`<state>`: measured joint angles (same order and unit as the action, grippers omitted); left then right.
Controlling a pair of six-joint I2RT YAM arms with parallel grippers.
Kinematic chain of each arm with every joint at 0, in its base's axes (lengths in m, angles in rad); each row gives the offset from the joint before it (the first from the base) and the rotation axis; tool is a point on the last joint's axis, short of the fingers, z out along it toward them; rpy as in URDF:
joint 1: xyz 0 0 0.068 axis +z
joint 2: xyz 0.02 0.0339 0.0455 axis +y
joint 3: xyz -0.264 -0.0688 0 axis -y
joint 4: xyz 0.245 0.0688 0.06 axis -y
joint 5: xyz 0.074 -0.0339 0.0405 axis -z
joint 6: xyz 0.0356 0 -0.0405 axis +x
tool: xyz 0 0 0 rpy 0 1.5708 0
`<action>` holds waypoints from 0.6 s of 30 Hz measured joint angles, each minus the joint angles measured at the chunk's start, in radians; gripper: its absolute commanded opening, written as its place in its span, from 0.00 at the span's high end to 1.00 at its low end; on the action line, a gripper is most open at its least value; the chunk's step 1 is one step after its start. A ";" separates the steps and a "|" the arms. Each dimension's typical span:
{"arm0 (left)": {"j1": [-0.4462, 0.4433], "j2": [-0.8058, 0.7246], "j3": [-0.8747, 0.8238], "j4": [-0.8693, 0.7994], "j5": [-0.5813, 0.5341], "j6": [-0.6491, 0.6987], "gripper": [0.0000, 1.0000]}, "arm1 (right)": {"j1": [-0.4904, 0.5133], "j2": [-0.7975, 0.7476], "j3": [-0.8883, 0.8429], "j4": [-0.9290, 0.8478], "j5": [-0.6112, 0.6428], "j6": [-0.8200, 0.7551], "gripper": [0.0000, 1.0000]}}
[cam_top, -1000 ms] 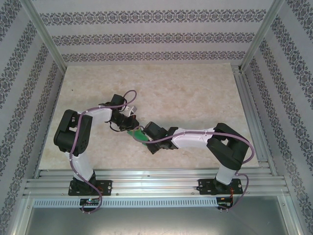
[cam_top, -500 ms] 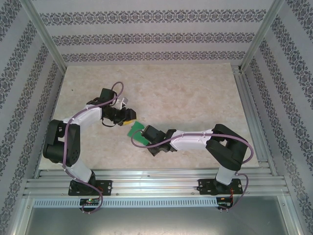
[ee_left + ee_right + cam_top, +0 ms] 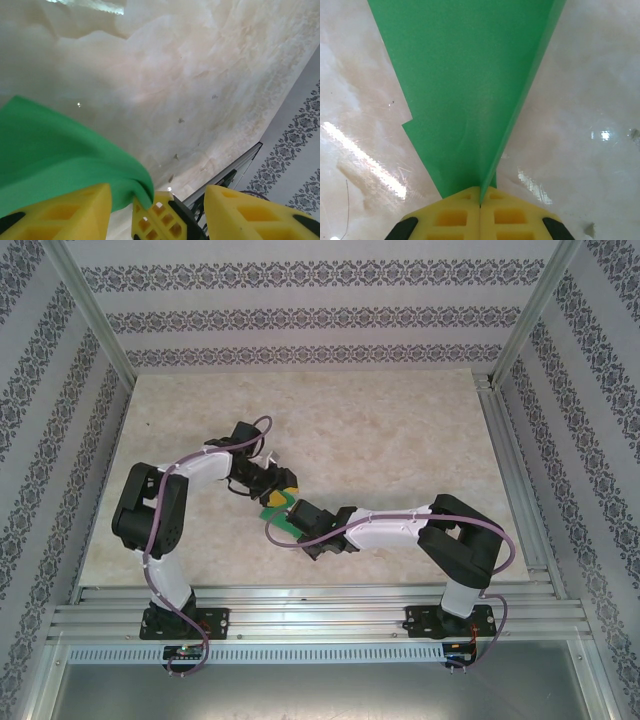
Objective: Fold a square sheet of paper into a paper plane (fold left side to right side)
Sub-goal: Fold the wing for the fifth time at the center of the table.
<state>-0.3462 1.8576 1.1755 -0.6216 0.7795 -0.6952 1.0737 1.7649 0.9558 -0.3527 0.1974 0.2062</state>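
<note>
Closing back in on the green paper (image 3: 276, 508) with the left gripper (image 3: 277, 486), after letting go and swinging away to the left half a second ago; a second ago, clamped shut at the paper right beside the right gripper (image 3: 302, 517). Now standing roughly half open, with the loose edge of the paper (image 3: 50, 150) draped against one of the yellow fingers (image 3: 55, 212) and bare space out to its mate, so straddling the flap rather than clamping it. Reads as a regrip: dropping one hold to take a fresh bite for the next crease. Cannot tell whether that finger presses the flap or merely sits against it. Pinching the narrow tip of the paper (image 3: 465, 75) in the right gripper (image 3: 480, 207), pads pressed flat together with only the sheet between them, anchoring the work. Sitting near the front middle of the marbled table (image 3: 400, 430), between both wrists, on or just above the surface. Already folded into a tapering, pointed shape with a long crease running to the tip, so seemingly well past the first fold, though not yet a finished plane.
</note>
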 measured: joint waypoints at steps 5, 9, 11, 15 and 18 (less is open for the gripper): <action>-0.029 0.054 0.061 -0.080 -0.046 -0.006 0.49 | 0.000 0.002 0.004 -0.003 0.001 -0.003 0.95; -0.031 0.072 0.078 -0.140 -0.075 -0.002 0.52 | 0.002 0.003 0.005 -0.003 0.005 -0.008 0.94; -0.034 0.084 0.095 -0.178 -0.089 0.008 0.53 | 0.005 0.005 0.005 -0.003 0.012 -0.014 0.94; -0.048 0.119 0.143 -0.251 -0.112 0.037 0.55 | 0.006 0.008 0.010 -0.007 0.015 -0.019 0.94; -0.055 0.142 0.169 -0.290 -0.125 0.053 0.60 | 0.006 0.009 0.011 -0.007 0.016 -0.019 0.95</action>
<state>-0.4011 1.9991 1.3449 -0.9115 0.6544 -0.6422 1.0801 1.7741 0.9672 -0.3599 0.2134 0.1867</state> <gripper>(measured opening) 0.443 0.058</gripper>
